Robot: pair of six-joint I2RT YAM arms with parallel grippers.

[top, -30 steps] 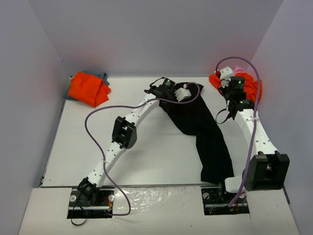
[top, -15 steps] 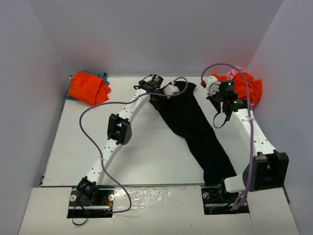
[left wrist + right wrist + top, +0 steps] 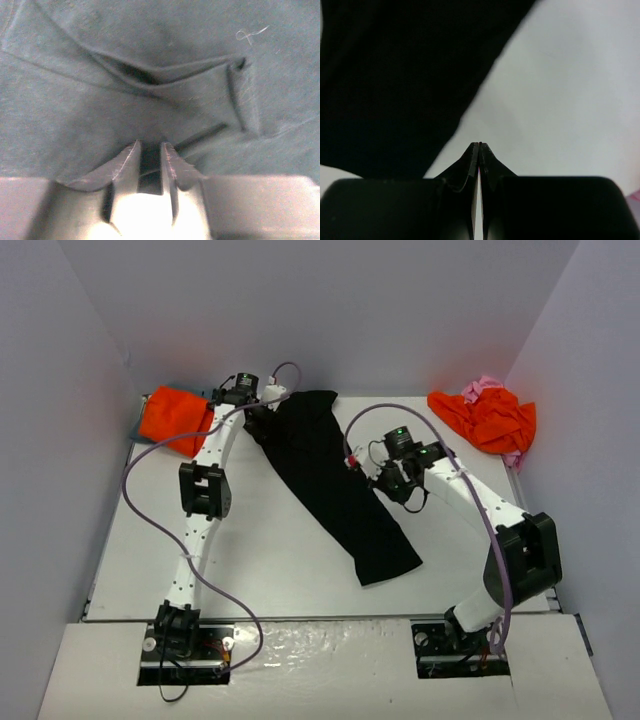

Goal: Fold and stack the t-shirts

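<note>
Across the middle of the table (image 3: 262, 565), the black t-shirt (image 3: 330, 480) lies as a long narrow strip, slanting from far left to near right. At its far-left end the left gripper (image 3: 262, 406) is down on the cloth. The left wrist view shows its two fingers (image 3: 131, 162) almost together. Only a thin dark slot separates them, and no fold of the black t-shirt is nipped in that slot. Creases and a stitched seam spread out beyond the tips.

Just beside the black t-shirt's right edge, about halfway along the strip, the right gripper (image 3: 358, 468) is over bare table. Its jaws are pressed fully together with nothing between them. In the right wrist view the dark cloth fills the left side and white table the right. The tips are well clear of the surface.

Left of the black t-shirt's far end, just past the left arm, an orange t-shirt (image 3: 178, 420) lies folded, with a sliver of a blue-grey t-shirt (image 3: 137, 433) showing at its outer edge. Well to the right of the black t-shirt, a second orange t-shirt (image 3: 490, 418) is heaped and crumpled. A pink t-shirt (image 3: 487, 387) shows behind it.
</note>
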